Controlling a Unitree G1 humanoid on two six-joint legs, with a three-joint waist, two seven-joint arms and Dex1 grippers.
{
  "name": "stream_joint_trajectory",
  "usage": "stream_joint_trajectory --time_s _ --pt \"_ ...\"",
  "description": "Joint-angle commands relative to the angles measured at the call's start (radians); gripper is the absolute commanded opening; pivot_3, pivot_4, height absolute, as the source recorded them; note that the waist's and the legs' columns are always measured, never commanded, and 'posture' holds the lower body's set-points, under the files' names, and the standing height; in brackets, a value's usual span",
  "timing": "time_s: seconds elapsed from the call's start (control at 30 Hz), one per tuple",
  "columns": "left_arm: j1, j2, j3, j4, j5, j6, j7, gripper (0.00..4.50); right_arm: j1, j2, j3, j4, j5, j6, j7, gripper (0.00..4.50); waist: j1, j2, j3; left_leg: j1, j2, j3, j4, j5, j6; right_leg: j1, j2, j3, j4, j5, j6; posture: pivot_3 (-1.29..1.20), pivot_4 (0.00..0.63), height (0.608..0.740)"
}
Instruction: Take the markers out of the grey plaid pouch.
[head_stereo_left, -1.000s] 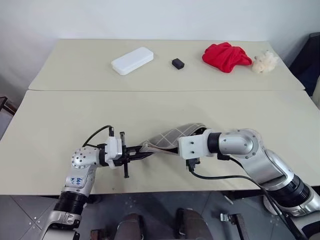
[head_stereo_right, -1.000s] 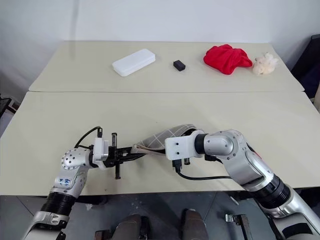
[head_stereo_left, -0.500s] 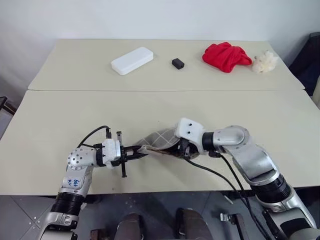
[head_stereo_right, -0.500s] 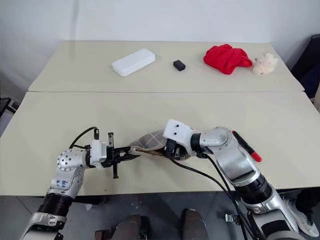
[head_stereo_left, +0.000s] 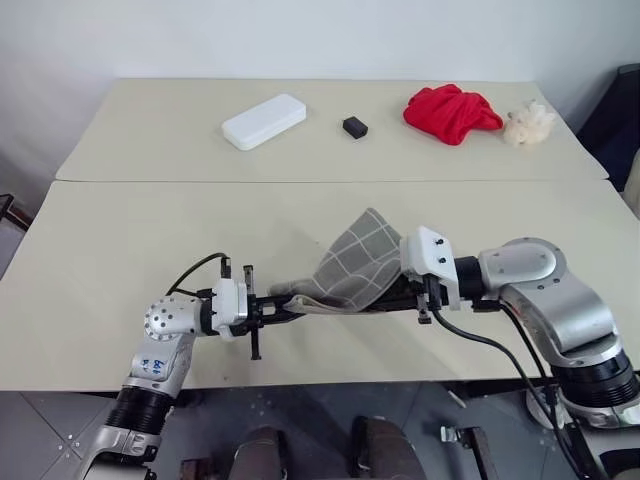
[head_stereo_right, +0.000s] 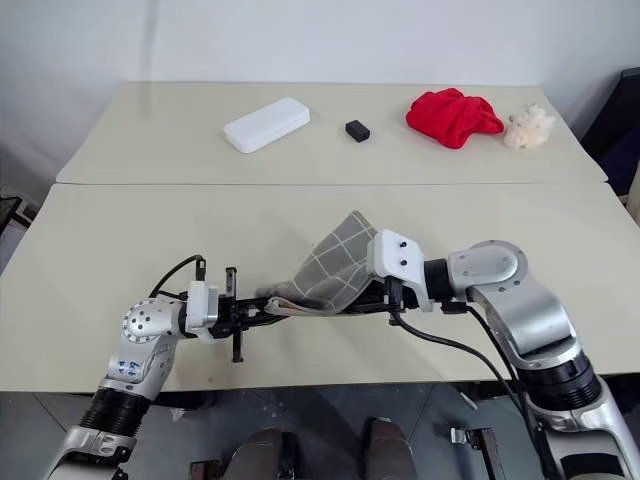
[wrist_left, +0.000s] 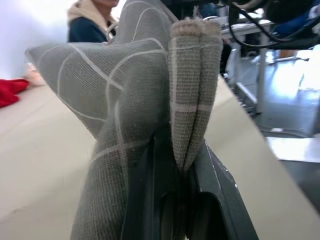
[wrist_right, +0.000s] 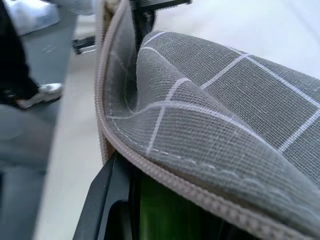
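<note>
Lifting and rolling, the right gripper (head_stereo_left: 402, 296) is now tipping the flat grey fabric pouch with thin white grid lines (head_stereo_left: 350, 272) up on edge, where a second ago it was lying low across the near cream table (head_stereo_left: 120, 250). Its fingers are apart, reaching in under the pouch's zipper edge, and something green is showing just inside that edge in the right wrist view. Opposite it, the left gripper (head_stereo_left: 272, 309) is pinching the folded end of the pouch, fingers tight together on the fabric, so the pouch is hanging stretched between the two grippers, clear of the tabletop.

By my reckoning the task is barely under way: no marker is lying out on the table, so all of them are yet to come out. How far the zipper is open is hard to make out.

Well beyond the grippers, a plain white hard rectangular case (head_stereo_left: 264, 121), a small black block (head_stereo_left: 355, 127), a crumpled red cloth (head_stereo_left: 452, 112) and a fluffy cream toy (head_stereo_left: 528, 124) are sitting on the far table.
</note>
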Motion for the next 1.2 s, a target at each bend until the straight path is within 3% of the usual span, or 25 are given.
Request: stream_joint_trajectory --time_s 0.03,0.27,0.33,0.43,0.63,0.77,0.9,1.0,1.1,1.2 --pt "0.031 0.045 0.085 0.018 -0.078 0.130 0.009 0.00 0.025 -0.092 0.018 -0.093 0.061 -0.017 0.128 1.10 -0.001 0.000 0.000 0.000 0.000 0.000 0.000 0.000 0.000 0.000 0.000 0.000 0.000 0.000 0.000 0.00 0.150 0.740" --pt "0.019 0.042 0.130 -0.049 -0.152 0.229 -0.014 0.00 -0.010 -0.104 0.078 -0.019 -0.009 0.203 -0.094 1.10 -0.001 0.000 0.000 0.000 0.000 0.000 0.001 0.000 0.000 0.000 0.000 0.000 0.001 0.000 0.000 0.00 0.150 0.740" --pt "0.008 0.039 0.142 -0.034 -0.127 0.195 -0.006 0.00 -0.040 -0.090 0.078 0.022 -0.025 0.342 -0.208 1.10 -0.001 0.000 0.000 0.000 0.000 0.000 0.001 0.000 0.000 0.000 0.000 0.000 0.001 0.000 0.000 0.00 0.150 0.740" --pt "-0.015 0.023 0.159 0.002 -0.082 0.112 0.027 0.00 -0.068 -0.112 0.109 0.019 -0.029 0.419 -0.265 1.10 0.005 0.000 0.000 0.000 0.000 0.000 0.001 0.000 0.000 0.000 0.000 0.000 0.001 0.000 0.000 0.00 0.150 0.740" --pt "-0.071 -0.036 0.209 0.049 -0.070 0.071 0.168 0.00 -0.109 -0.187 0.199 -0.076 -0.050 0.348 -0.236 1.10 0.023 0.000 0.000 -0.001 0.000 0.000 0.001 0.000 0.000 -0.001 -0.001 0.000 0.000 0.000 0.000 0.00 0.150 0.740" --pt "-0.079 -0.027 0.216 0.078 -0.041 0.071 0.213 0.00 -0.085 -0.205 0.151 -0.153 0.033 0.155 -0.081 1.10 0.022 0.000 0.000 -0.001 0.000 0.000 0.001 0.000 0.000 0.000 0.000 0.000 0.000 0.000 0.000 0.00 0.150 0.740" --pt "-0.075 -0.021 0.220 0.091 -0.011 0.048 0.234 0.00 -0.070 -0.230 0.151 -0.133 0.012 0.072 -0.041 1.10 0.022 0.000 0.000 -0.001 0.000 0.000 0.000 0.000 0.000 -0.001 0.000 0.000 0.000 0.000 0.000 0.00 0.150 0.740" --pt "-0.070 -0.017 0.219 0.086 -0.016 0.044 0.217 0.00 -0.051 -0.196 0.102 -0.100 0.073 0.068 -0.044 1.10 0.022 0.000 0.000 -0.001 0.000 0.000 0.001 0.000 0.000 -0.001 0.000 0.000 0.000 0.000 0.000 0.00 0.150 0.740" --pt "-0.039 0.000 0.193 0.058 -0.011 0.019 0.158 0.00 -0.036 -0.067 -0.031 -0.032 0.246 0.101 -0.089 1.10 0.022 -0.001 0.000 -0.001 0.000 0.000 0.001 0.000 0.000 0.000 0.000 0.000 0.000 0.000 0.000 0.00 0.150 0.740" --pt "-0.013 0.024 0.160 0.052 0.012 -0.018 0.101 0.00 -0.015 -0.046 -0.089 0.014 0.331 0.099 -0.018 1.10 0.021 0.002 0.001 0.000 0.000 0.000 0.001 0.000 0.000 0.000 0.000 0.000 0.000 0.000 0.000 0.00 0.150 0.740"
